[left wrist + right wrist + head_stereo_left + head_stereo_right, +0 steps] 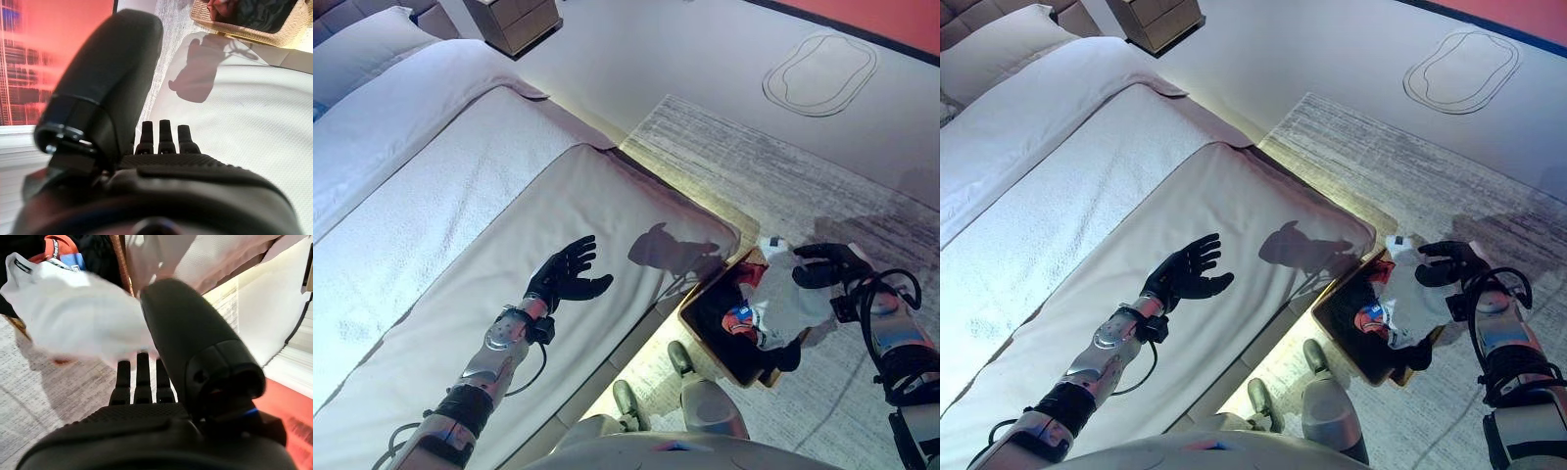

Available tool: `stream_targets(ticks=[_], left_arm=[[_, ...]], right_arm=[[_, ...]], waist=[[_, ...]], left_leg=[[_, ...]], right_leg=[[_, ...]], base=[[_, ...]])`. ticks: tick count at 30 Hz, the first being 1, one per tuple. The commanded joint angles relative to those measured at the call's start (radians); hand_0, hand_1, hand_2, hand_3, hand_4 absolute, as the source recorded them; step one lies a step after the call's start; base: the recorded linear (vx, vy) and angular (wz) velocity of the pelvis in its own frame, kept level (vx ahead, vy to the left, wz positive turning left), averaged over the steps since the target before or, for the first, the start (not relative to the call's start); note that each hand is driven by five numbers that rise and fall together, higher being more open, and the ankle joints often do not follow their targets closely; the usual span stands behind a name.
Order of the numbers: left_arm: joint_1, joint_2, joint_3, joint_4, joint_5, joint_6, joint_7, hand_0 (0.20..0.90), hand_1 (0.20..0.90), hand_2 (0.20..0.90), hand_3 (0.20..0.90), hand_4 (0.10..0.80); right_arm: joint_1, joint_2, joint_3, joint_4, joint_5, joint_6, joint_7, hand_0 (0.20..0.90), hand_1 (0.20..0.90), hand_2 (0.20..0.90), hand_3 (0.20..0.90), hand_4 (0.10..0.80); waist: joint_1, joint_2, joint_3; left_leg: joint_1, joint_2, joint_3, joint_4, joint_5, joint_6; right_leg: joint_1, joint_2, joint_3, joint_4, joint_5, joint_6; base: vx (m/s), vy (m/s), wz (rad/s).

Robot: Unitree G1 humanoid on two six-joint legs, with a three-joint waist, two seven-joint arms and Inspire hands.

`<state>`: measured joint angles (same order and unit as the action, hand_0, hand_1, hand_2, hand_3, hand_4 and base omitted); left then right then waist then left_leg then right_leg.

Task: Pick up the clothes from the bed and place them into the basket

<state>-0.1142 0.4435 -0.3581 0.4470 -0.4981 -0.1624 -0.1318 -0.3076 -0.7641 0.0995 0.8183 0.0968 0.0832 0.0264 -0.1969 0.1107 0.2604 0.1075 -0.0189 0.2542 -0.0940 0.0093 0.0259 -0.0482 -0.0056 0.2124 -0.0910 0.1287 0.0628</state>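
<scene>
- right hand (830, 264) is opening to let go of a white garment (793, 294), fingers straight; garment hangs just below the hand, over the basket (705, 318)
- basket sits on the floor beside the bed (460, 206), below and inboard of the right hand; red, blue and dark clothes already inside
- left hand (566, 274) hovers over the bed cover, fingers spread, holding nothing; no clothes seen near it on the bed
- step in hand looks like the drop: the hand is already letting the garment go, then draw it away; part of the garment seems to hang past the rim and could catch
- surface: pale quilted bed cover, pillow (362, 49) far from the left hand
- room: striped grey rug (783, 166) under the basket, wooden nightstand (514, 20) far ahead by the bedhead
</scene>
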Motion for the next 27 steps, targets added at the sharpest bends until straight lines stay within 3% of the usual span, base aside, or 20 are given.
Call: stream_targets(ticks=[1, 9, 15, 20, 27], left_arm=[[-0.083, 0.011, -0.019, -0.04, -0.016, -0.101, -0.007, 0.9, 0.9, 0.9, 0.9, 0.8], [-0.054, 0.011, 0.005, -0.04, -0.017, -0.096, -0.017, 0.9, 0.9, 0.9, 0.9, 0.8], [-0.013, 0.005, 0.032, -0.036, -0.038, -0.101, -0.003, 0.9, 0.9, 0.9, 0.9, 0.8], [0.021, -0.056, 0.057, 0.018, -0.068, -0.107, 0.021, 0.9, 0.9, 0.9, 0.9, 0.8], [0.059, -0.144, 0.055, 0.041, -0.039, -0.118, 0.074, 0.9, 0.9, 0.9, 0.9, 0.8]], right_arm=[[-0.103, -0.055, -0.007, 0.001, 0.006, -0.089, -0.054, 0.9, 0.9, 0.9, 0.9, 0.8], [-0.059, -0.043, -0.015, -0.049, -0.004, -0.086, -0.081, 0.9, 0.9, 0.9, 0.9, 0.8], [-0.015, -0.015, -0.039, -0.228, 0.025, -0.106, -0.158, 0.9, 0.9, 0.9, 0.9, 0.8], [0.042, 0.078, -0.043, -0.488, -0.078, -0.147, -0.226, 0.9, 0.9, 0.9, 0.9, 0.8], [0.09, 0.212, 0.072, -0.658, -0.247, -0.179, -0.313, 0.9, 0.9, 0.9, 0.9, 0.8]], waist=[[0.015, -0.026, -0.036], [0.033, -0.049, -0.056], [0.047, -0.067, -0.078], [0.068, -0.082, -0.103], [0.114, -0.106, -0.122]], left_leg=[[-0.014, -0.009, -0.02, 0.057, -0.14, 0.016], [-0.007, -0.005, -0.042, 0.049, -0.137, 0.014], [0.008, -0.002, -0.08, 0.042, -0.133, 0.012], [0.009, -0.005, -0.136, 0.039, -0.124, 0.01], [0.015, -0.004, -0.212, 0.02, -0.1, 0.002]], right_leg=[[-0.041, -0.029, -0.026, 0.058, -0.04, 0.062], [-0.025, -0.028, -0.029, 0.054, -0.043, 0.06], [0.001, -0.025, -0.032, 0.052, -0.048, 0.052], [0.021, -0.019, -0.046, 0.059, -0.064, 0.041], [0.066, -0.022, -0.09, 0.046, -0.083, 0.026]], base=[[0.0, 0.0, 0.0], [0.012, -0.01, 0.02], [0.063, -0.026, 0.03], [0.062, -0.03, 0.2], [0.045, -0.029, 0.33]])
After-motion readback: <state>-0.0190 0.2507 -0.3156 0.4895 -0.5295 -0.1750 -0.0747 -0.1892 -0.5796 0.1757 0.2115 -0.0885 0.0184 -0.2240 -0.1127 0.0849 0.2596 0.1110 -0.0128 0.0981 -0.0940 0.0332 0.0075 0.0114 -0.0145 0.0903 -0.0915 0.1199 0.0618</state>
